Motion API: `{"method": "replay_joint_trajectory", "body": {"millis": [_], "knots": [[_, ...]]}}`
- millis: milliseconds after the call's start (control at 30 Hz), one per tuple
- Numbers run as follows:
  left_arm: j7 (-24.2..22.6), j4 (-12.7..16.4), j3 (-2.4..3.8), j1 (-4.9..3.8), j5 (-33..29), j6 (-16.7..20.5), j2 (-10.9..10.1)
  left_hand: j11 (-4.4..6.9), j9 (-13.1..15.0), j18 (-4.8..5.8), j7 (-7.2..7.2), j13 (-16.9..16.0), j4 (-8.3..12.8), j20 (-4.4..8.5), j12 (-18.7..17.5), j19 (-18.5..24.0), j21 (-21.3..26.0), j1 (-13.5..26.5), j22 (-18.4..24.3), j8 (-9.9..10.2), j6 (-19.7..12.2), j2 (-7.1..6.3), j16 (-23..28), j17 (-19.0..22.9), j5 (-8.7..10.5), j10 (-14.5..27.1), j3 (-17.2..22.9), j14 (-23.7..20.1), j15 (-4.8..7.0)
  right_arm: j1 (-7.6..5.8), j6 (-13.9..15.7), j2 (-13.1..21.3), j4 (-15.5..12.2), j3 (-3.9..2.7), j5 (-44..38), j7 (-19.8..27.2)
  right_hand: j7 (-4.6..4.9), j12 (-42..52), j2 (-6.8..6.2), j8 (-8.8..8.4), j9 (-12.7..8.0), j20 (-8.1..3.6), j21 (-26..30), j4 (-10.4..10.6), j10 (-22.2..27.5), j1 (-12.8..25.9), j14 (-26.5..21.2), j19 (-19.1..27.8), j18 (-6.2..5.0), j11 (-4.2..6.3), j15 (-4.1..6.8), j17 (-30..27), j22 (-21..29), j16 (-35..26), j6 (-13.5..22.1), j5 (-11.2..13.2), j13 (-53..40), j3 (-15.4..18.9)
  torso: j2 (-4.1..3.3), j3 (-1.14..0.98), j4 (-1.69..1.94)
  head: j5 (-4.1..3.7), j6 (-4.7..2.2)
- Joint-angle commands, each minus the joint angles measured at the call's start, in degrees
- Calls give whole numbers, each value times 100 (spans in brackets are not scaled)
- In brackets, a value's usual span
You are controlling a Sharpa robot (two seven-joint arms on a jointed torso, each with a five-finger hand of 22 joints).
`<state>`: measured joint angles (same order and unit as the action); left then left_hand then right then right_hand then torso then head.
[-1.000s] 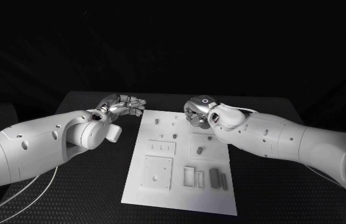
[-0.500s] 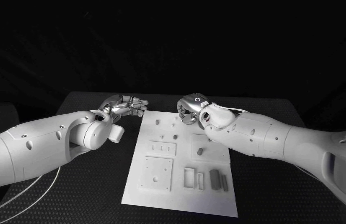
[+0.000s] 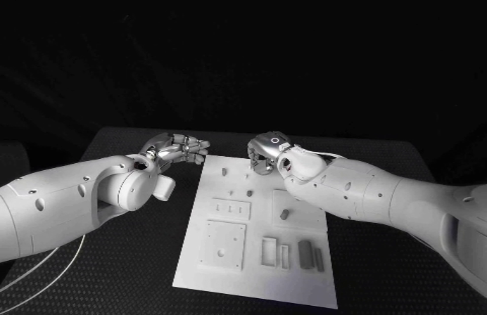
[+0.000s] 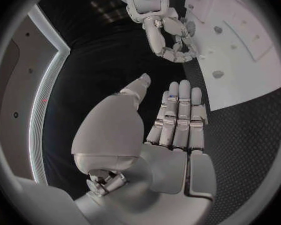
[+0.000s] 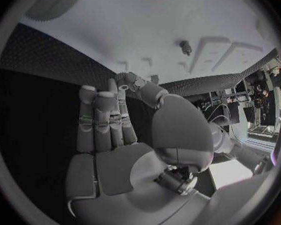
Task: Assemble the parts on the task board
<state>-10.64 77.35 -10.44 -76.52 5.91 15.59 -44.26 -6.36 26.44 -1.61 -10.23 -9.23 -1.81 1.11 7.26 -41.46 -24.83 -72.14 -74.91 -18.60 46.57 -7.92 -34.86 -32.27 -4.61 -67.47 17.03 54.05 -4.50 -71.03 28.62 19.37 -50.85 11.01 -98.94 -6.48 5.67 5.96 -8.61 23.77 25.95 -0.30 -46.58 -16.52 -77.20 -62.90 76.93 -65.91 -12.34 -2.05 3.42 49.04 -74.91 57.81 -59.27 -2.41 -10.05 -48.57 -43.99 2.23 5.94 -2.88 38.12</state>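
Head view: my left hand (image 3: 179,148) hovers just off the far left corner of the task board (image 3: 218,262), fingers straight and holding nothing. My right hand (image 3: 266,153) hangs over its far edge, curled nearly shut. Grey parts (image 3: 302,251) lie near its front right.

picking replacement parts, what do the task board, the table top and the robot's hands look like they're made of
Task board: looks like matte white plastic, flat and even with clean recessed pockets; painted metal is possible. Table: black, with a fine dotted texture, likely a rubber or foam mat rather than bare board. Left hand and right hand: silver with bright glints, so metal or metallised plastic; the arms' white shells look like glossy plastic.
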Motion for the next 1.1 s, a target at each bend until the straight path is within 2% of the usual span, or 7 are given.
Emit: {"method": "replay_joint_trajectory", "body": {"millis": [33,167,333,500,600,833,1100], "knots": [[-43,25,8,-44,-14,-35,-3,-27,-8,1,-29,-6,9,3,-28,31,22,41,-100,37,-3,4,19,9,16,-1,26,-45,-14,6,7,-24,23,0,-98,32,-2,20,0,18,10,-33,-21,-2,-22,-74,-80,21,-266,-4,92,-10,-116,35,-44,-37,-235,-30,-31,15,32,-13,-10],[-43,38,8,-64,-8,-29,-14,-28,-8,1,-29,-6,10,3,-30,32,22,40,-100,37,-2,3,19,10,17,-1,27,-46,-14,6,-14,-39,20,0,-97,44,-2,19,-1,17,10,-33,-22,-2,-22,-73,-80,21,-266,-4,92,-11,-116,36,-44,-37,-236,-32,-47,22,41,4,2],[-46,56,8,-85,-3,-22,-5,-29,-7,1,-29,-7,12,3,-33,32,22,41,-100,38,-1,0,19,10,17,-1,27,-46,-14,17,-28,-97,94,5,-97,57,-2,17,-1,17,12,-32,-24,0,-22,-71,-80,21,-266,-5,91,-12,-116,38,-44,-37,-238,-36,-64,33,57,-13,-12],[-43,87,10,-105,1,-20,-11,-30,-7,1,-29,-8,13,2,-36,32,22,41,-101,39,-1,-1,20,10,17,-1,29,-47,-15,52,-50,-114,122,11,-97,67,-1,15,-1,16,13,-32,-25,0,-22,-69,-81,21,-266,-5,91,-14,-116,39,-44,-37,-240,-40,-78,32,70,6,-4],[-41,87,10,-108,4,-18,-16,-30,-7,1,-29,-8,14,2,-38,32,22,41,-101,40,-1,-2,19,10,17,-1,29,-47,-15,56,-60,-110,122,12,-97,63,-1,15,-1,15,13,-32,-26,1,-22,-69,-81,21,-266,-5,91,-14,-115,40,-43,-37,-241,-42,-91,34,82,-18,5],[-43,52,10,-111,7,-11,-3,-31,-7,1,-30,-9,15,1,-43,33,22,43,-101,41,0,-5,20,10,18,0,30,-47,-15,57,-111,-108,117,14,-88,76,-1,13,-3,14,15,-32,-29,2,-23,-64,-80,20,-266,-5,91,-16,-115,42,-44,-37,-244,-45,-96,41,70,-12,13],[-44,41,10,-111,7,-13,13,-33,-7,1,-30,-10,14,1,-48,33,21,46,-101,44,-1,-5,20,10,18,1,32,-47,-16,60,-225,-147,166,21,-100,36,2,4,-13,7,17,-31,-31,-1,-16,-54,-83,25,-266,-8,88,-22,-114,45,-36,-37,-248,-51,-98,44,78,-16,0]]}}
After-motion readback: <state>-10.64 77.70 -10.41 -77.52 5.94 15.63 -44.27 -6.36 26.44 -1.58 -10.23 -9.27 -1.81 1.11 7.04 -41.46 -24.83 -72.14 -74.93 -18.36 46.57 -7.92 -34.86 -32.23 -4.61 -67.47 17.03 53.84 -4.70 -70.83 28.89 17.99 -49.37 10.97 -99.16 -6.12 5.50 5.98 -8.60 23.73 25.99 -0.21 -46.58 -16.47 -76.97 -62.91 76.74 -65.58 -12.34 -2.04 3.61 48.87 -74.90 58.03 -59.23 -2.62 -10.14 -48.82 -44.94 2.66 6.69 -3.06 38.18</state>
